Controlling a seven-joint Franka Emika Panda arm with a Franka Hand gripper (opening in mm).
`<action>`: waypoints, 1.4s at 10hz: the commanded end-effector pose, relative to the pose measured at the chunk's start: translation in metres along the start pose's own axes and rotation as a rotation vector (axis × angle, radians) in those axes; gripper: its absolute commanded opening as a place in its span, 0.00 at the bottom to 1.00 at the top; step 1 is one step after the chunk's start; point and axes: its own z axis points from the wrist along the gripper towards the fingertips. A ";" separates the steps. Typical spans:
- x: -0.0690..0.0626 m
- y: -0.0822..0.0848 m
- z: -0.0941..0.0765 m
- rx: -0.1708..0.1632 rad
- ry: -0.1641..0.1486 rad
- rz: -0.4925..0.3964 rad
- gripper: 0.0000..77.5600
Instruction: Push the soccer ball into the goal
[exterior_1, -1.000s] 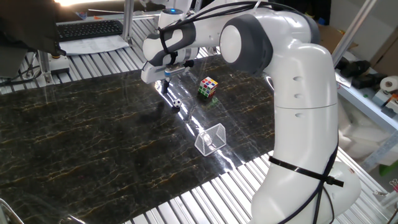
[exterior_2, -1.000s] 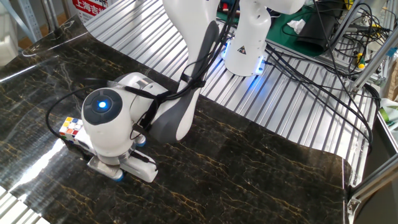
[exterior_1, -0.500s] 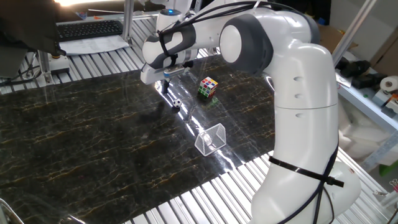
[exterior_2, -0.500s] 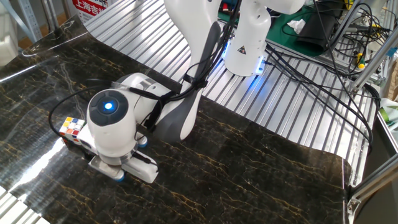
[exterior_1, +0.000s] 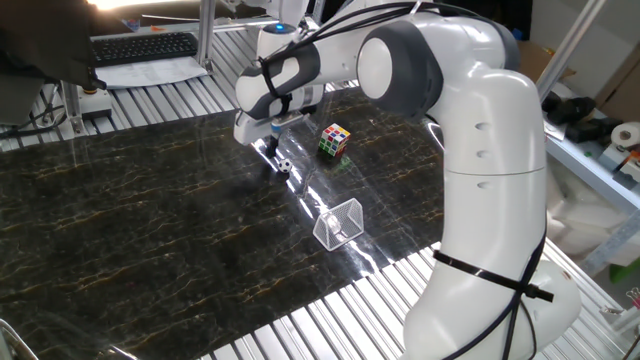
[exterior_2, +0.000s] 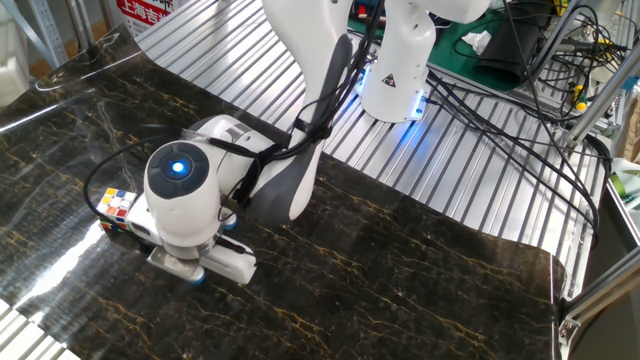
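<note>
Here I am over the dark marbled counter, and the job has barely begun. Farthest left of the things that matter is my hand, down low at the counter with its dark fingertips pointing at the surface. The fingers look close together, but from this side they overlap, so I cannot tell whether they are shut or a little apart. They hold nothing that I can see.

Just to the right of the fingertips sits the ball, a tiny white dot with black patches, resting on the counter. It's right beside my hand, so near that I cannot say whether we touch.

Moving right and toward the near edge, there is the goal, a small wire wedge with see-through netting, lying well apart from the ball. Nothing is inside it. So the score stands at nil: the ball is not in.

Farther right and back, the cube sits off the line between ball and goal, so I judge it no obstacle.

From the other fixed view, my wrist and its glowing blue light cover the ball and the fingers altogether; only the cube peeks out at the left.

What's left, as I judge it: nearly everything. I'm set behind the ball, and the whole push across the open counter into the goal mouth is yet to come.
</note>
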 end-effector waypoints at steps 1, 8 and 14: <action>0.007 -0.009 0.005 -0.010 0.000 -0.009 0.00; 0.027 -0.014 0.015 -0.005 0.042 -0.018 0.00; 0.060 -0.008 0.003 -0.004 0.064 0.010 0.00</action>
